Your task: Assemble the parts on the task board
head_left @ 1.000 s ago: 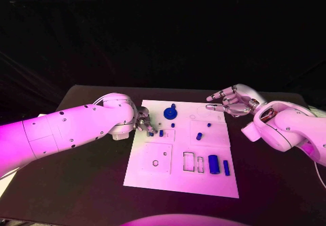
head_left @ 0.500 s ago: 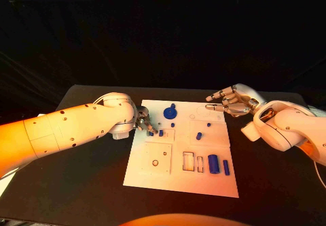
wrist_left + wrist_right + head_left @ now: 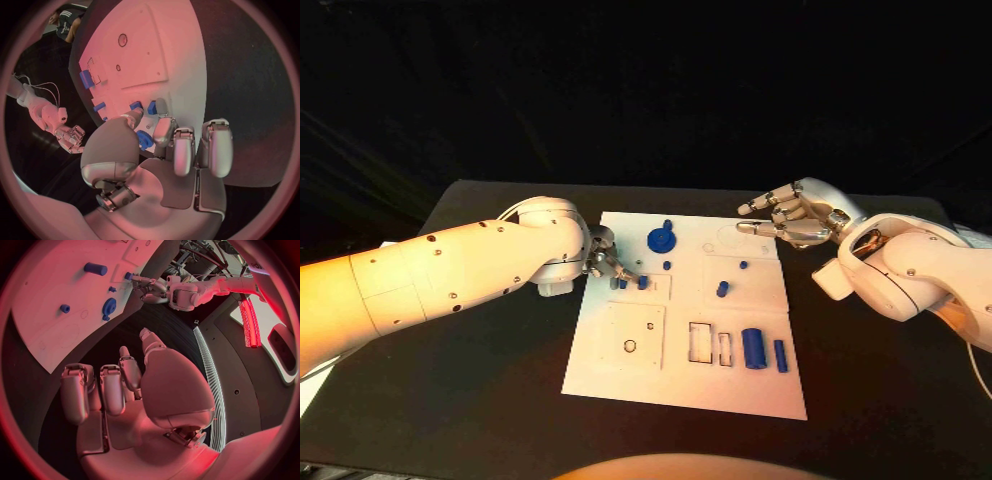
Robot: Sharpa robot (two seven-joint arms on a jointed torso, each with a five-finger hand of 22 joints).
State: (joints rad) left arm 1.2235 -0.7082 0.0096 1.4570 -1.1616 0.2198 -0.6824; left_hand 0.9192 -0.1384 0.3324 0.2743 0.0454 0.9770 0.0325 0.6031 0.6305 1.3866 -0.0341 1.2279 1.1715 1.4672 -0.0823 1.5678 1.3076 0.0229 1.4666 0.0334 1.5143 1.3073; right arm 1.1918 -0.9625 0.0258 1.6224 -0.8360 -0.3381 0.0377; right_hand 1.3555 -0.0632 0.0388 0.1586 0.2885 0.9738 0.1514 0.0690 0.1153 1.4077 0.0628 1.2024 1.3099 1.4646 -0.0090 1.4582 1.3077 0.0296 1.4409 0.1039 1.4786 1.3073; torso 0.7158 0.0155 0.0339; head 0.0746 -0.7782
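In the head view the white task board [image 3: 687, 330] lies in the middle of the black table [image 3: 473, 400], and blue parts are scattered over it: a round disc [image 3: 662, 239] near the far edge, a short peg [image 3: 723, 289] further in, and a thick cylinder [image 3: 754, 348] with a thin bar [image 3: 780, 356] just beside it near the front right. The left hand [image 3: 606, 262] sits low at the board's left edge, its fingertips at two small blue pieces [image 3: 630, 283] standing there; whether it pinches one or only touches cannot be told here. The right hand [image 3: 795, 216] hovers off the board's far right corner, fingers spread and holding nothing. In the left wrist view the left hand [image 3: 164, 150] has thumb and fingers drawn toward the small blue pieces [image 3: 142, 106] on the board [image 3: 156, 50], close against them, yet a firm grasp is not plain. In the right wrist view the right hand [image 3: 125, 390] is released and empty, the board [image 3: 56, 285] well apart from it, the disc [image 3: 109, 307] lying on it. By my judgement the assembly is at an early stage: several parts lie loose and some rectangular slots look unfilled.
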